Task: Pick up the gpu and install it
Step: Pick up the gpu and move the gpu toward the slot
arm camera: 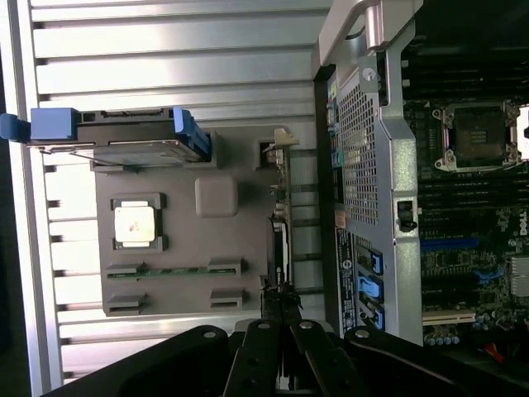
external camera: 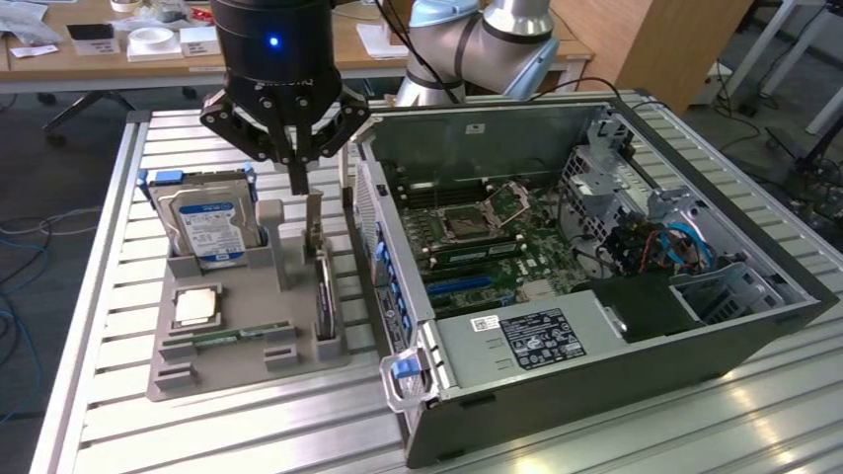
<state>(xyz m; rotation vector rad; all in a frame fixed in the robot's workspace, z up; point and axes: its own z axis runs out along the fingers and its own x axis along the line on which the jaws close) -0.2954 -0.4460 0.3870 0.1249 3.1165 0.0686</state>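
End effector [external camera: 300,186]: hangs closed, fingertips pressed together, right over the upper edge of the gpu [external camera: 324,296]; cannot tell whether touching it. From the exterior view's left: hard drive [external camera: 204,222] upright in the grey tray [external camera: 244,370] on the slatted surface [external camera: 106,434]; then the gpu, standing on edge in the tray's right-hand slot; then, just beside it, the open computer case [external camera: 633,385].

Wrist housing [external camera: 276,59]: glossy black cylinder bearing one small blue light [external camera: 272,41].
Gripper [external camera: 300,188]: matte black linkage bars joined by pale round pins, tapering to a narrow tip.
Arm [external camera: 511,22]: silver-grey tube segments with a light-blue joint cap [external camera: 448,10].
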